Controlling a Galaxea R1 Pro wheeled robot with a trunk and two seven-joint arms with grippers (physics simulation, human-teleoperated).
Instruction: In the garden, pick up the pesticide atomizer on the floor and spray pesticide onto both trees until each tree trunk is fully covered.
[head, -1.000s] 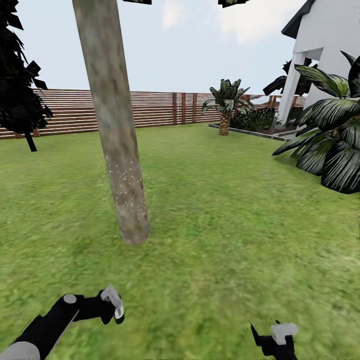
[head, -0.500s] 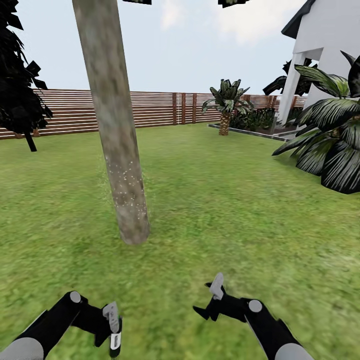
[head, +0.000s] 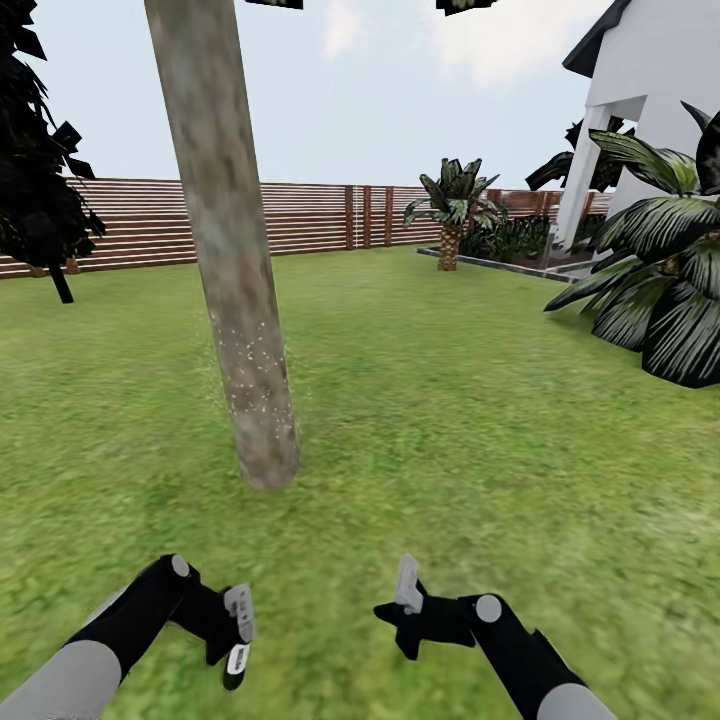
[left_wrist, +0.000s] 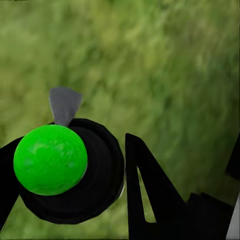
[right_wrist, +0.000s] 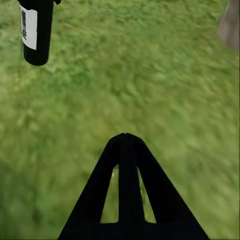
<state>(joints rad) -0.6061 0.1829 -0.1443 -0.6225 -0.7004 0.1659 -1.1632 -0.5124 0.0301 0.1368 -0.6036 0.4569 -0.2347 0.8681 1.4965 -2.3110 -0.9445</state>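
Note:
A thick mottled grey-brown tree trunk (head: 232, 280) rises from the lawn ahead, left of centre. White specks of pesticide (head: 252, 372) dot its lower part. Low in the head view, my left gripper (head: 236, 632) is shut on the pesticide atomizer (head: 237, 662), a dark bottle with a white label that hangs base-down over the grass. The left wrist view looks onto the atomizer's green cap (left_wrist: 50, 160) and grey nozzle (left_wrist: 65, 103). My right gripper (head: 404, 618) is shut and empty, a little to the right of the bottle. The right wrist view shows the atomizer (right_wrist: 36, 30) and the trunk's edge (right_wrist: 231, 22).
A brown slat fence (head: 330, 215) runs along the back. A dark tree (head: 40, 200) stands at far left, a small palm (head: 452, 215) at the back, broad-leaved plants (head: 660, 290) and the white house (head: 650, 100) at right. Grass (head: 480, 420) surrounds the trunk.
My right arm has come up into view and swung left toward the centre. My left arm has shifted slightly toward the centre, and the atomizer now hangs downward. The camera has not moved.

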